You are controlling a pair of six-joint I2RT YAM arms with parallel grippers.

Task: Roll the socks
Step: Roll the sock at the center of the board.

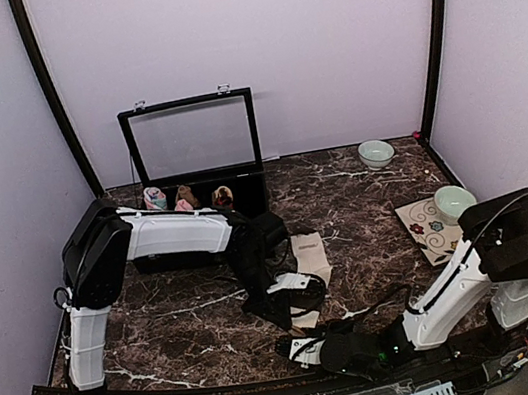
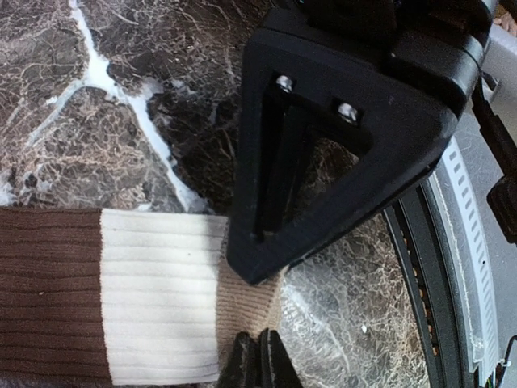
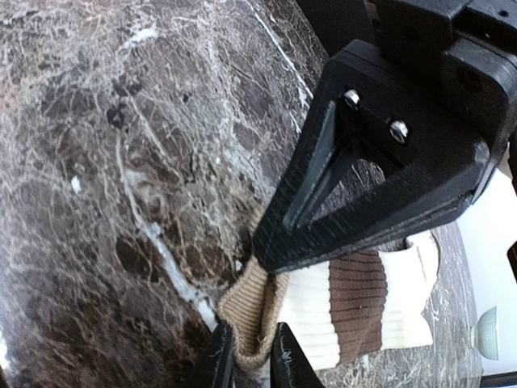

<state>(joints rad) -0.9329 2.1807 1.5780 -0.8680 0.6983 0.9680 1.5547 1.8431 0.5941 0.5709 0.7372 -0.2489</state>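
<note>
Right gripper (image 3: 249, 360) — on cream sock (image 3: 355, 307)

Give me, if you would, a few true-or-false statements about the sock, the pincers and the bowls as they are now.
1. The left pincer is shut on a tan end of the cream sock. True.
2. The cream sock is already rolled into a bundle. False: it lies unrolled on the table.
3. The box lid stands open. True.
4. Both bowls sit on the patterned mat. False: only the near bowl sits on the patterned mat; the back bowl stands on bare marble.
5. The right pincer hovers over the box. False: the right pincer is low by the near edge, sock fabric between its fingers.
</note>
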